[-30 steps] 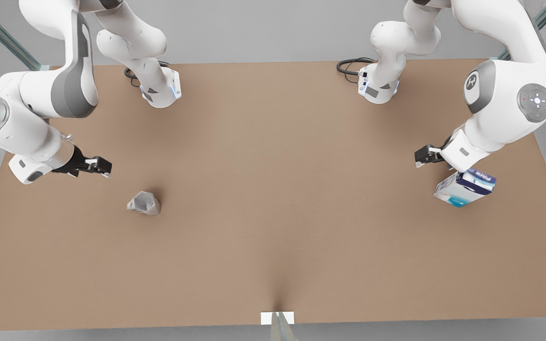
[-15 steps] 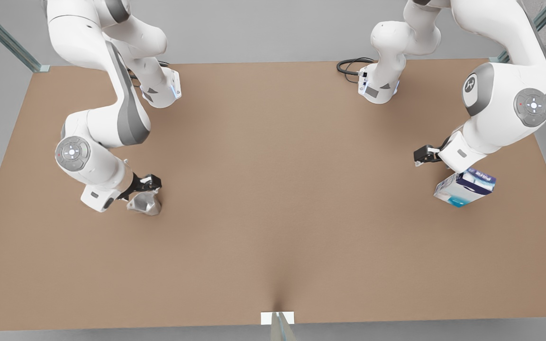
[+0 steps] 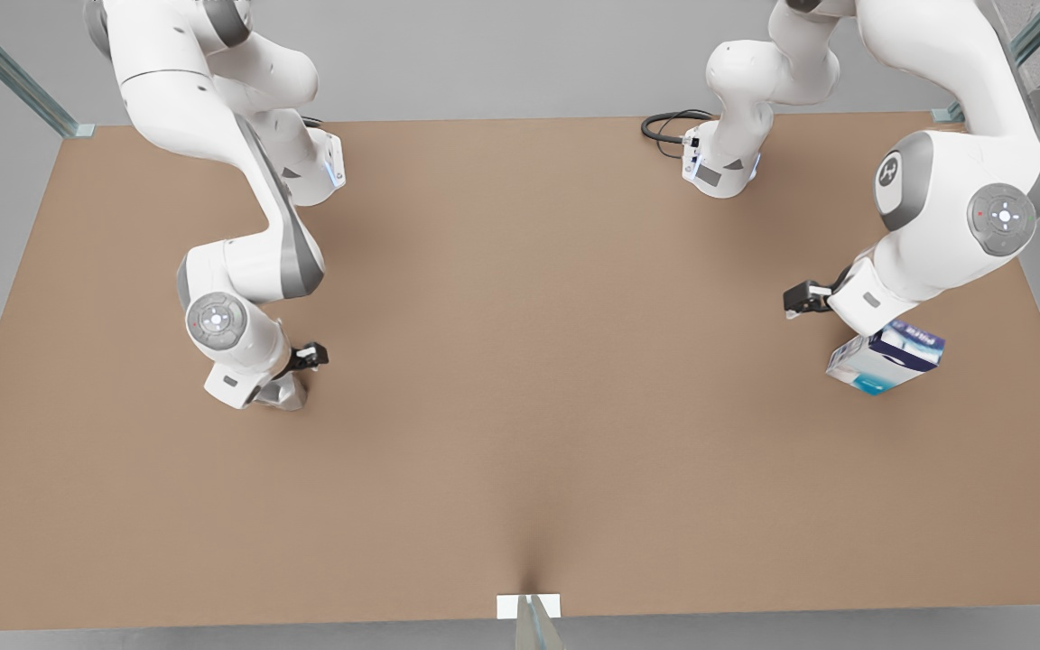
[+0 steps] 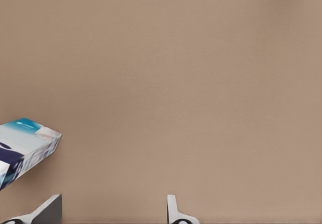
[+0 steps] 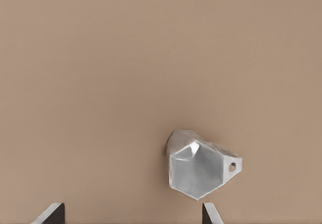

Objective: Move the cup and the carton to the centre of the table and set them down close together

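Cup (image 5: 198,169) and carton (image 3: 884,359) both rest on the table (image 3: 520,469), well apart: the cup near one short edge, the carton near the opposite one, neither at the centre. I am in the reaching step. My right gripper (image 5: 133,215) hovers over the cup with fingers spread, and the cup sits nearer one finger than the other. My left gripper (image 4: 113,211), also spread and empty, hangs just beside the carton. Next, I judge, each must centre over its object, descend and close. I count one cup, one carton, two arms.
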`<state>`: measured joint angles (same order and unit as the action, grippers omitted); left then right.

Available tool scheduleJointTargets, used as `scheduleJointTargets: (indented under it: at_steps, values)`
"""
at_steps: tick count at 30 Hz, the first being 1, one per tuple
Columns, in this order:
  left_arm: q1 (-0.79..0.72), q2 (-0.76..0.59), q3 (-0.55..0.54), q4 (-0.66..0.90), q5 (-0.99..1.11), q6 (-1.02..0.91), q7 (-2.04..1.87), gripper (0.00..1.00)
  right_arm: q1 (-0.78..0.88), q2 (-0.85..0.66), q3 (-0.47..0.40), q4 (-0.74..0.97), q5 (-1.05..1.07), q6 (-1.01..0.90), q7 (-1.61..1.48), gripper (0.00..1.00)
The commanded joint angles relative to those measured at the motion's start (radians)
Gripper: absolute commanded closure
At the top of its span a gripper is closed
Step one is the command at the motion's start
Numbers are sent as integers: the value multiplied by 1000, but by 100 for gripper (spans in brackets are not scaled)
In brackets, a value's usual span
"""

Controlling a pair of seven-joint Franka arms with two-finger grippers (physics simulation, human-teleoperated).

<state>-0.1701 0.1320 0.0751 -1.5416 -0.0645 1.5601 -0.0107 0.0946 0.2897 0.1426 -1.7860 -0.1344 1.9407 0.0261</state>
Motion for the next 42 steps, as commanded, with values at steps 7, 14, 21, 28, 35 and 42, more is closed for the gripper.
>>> scheduleJointTargets:
  at_steps: [7, 14, 21, 28, 35, 42]
  values:
    - [0, 0, 0, 1, 0, 0, 2, 0, -56, 11, 2, -99, 13, 130, -35, 0]
    - [0, 1, 0, -3, 0, 0, 0, 0, -90, 43, 3, -133, 16, 202, -74, 0]
    - [0, 6, 2, -5, 0, 0, 0, 0, -95, 101, -9, -118, 68, 196, -77, 0]
    - [0, 8, 2, -5, 0, 0, 0, 0, -92, 129, -9, -127, 32, 202, -71, 0]
    - [0, 14, 2, -5, 0, 2, 0, 0, -92, 137, -8, -158, 33, 221, -72, 0]
    - [0, 18, 2, -3, 0, 2, -2, 0, -95, 147, -8, -191, 30, 300, -81, 0]
